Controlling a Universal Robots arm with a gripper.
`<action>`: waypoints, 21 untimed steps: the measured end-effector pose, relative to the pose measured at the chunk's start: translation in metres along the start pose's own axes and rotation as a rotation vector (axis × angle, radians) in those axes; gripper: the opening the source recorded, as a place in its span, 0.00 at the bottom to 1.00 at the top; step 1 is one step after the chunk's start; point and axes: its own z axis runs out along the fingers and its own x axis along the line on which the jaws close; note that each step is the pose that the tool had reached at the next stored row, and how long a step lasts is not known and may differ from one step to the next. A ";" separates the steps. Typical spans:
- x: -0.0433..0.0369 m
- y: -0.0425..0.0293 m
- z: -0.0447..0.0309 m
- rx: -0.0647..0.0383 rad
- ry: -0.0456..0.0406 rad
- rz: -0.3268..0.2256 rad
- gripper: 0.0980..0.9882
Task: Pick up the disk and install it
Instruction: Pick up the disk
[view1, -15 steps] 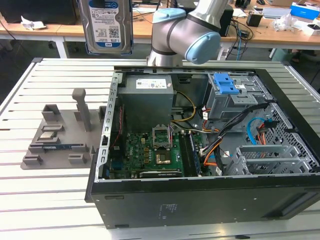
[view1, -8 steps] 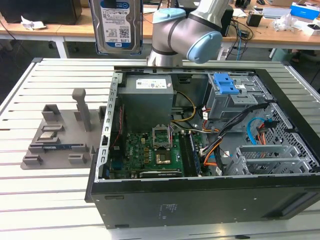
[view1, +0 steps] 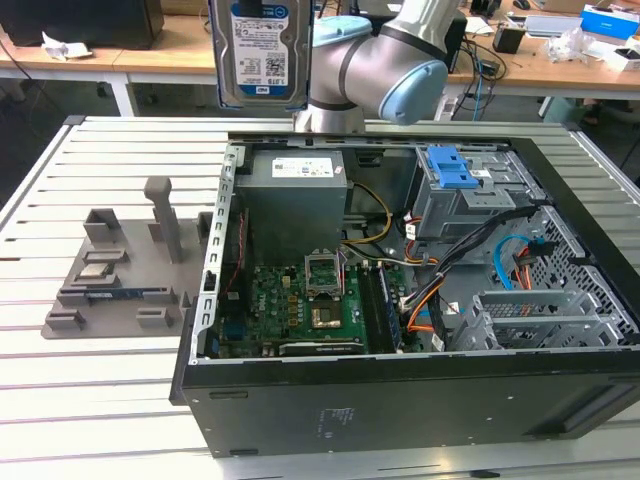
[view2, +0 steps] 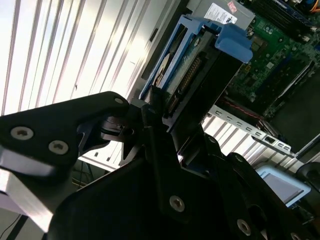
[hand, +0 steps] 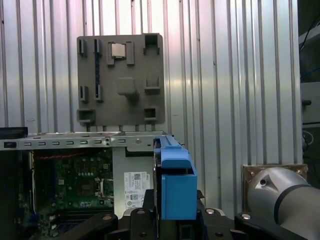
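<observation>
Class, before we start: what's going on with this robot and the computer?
The arm's gripper holds the disk upright in the air, raised clear of the open computer case. The disk is not yet in the blue-topped drive cage. A grey parts tray lies beside the case on the slatted table.

- One disk (view1: 258, 50).
- One open computer case (view1: 400, 405).
- One green motherboard (view1: 290, 305).
- One blue-topped drive cage (view1: 455, 185).
- One grey fixture plate (hand: 112, 102), bearing one square chip (hand: 118, 50).
- One robot arm (view1: 400, 70).
</observation>
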 end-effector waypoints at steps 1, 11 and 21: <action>-0.0001 -0.0027 0.0000 0.000 0.0000 0.000 0.30; -0.0013 -0.0374 -0.0005 0.000 0.0000 0.000 0.30; -0.0028 -0.0788 -0.0011 -0.001 0.0001 0.000 0.30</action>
